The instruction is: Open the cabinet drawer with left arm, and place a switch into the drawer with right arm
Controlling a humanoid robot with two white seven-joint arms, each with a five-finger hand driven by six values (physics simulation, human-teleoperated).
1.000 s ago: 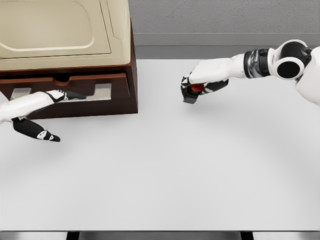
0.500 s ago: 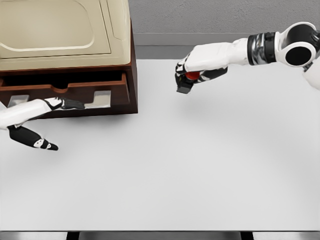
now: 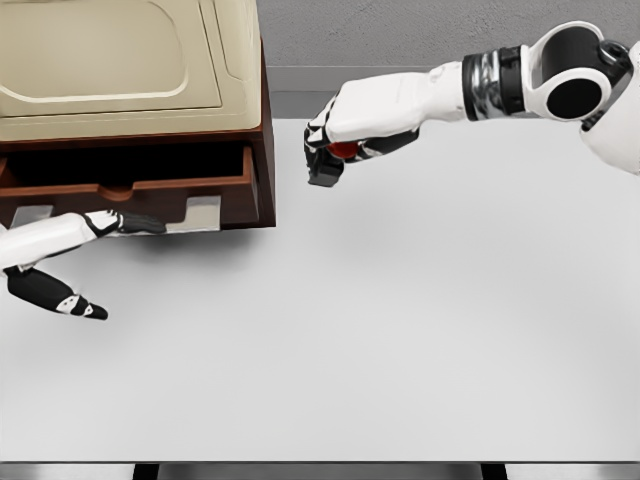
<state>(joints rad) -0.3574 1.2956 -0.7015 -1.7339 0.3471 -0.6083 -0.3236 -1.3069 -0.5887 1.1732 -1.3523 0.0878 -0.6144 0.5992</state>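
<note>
Right hand (image 3: 335, 135) clamped on the switch (image 3: 327, 165), aloft over the worktop (image 3: 400, 330), just right of the cabinet (image 3: 262, 150). Drawer (image 3: 140, 180) pulled partway out, lying leftward. Left hand (image 3: 95, 235) at its front, fingers spread, gripping nothing.

Left robot hand (image 3: 62, 258) low, fingers extended; right robot hand (image 3: 335, 135) raised, fingers curled.

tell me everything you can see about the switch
The switch is small, with a dark, boxy base and a red rounded part on top. It is held in the right hand, whose fingers curl over it and hide much of it. It hangs tilted in the air above the white table, touching nothing else, just right of the cabinet and level with its open drawer.
</note>
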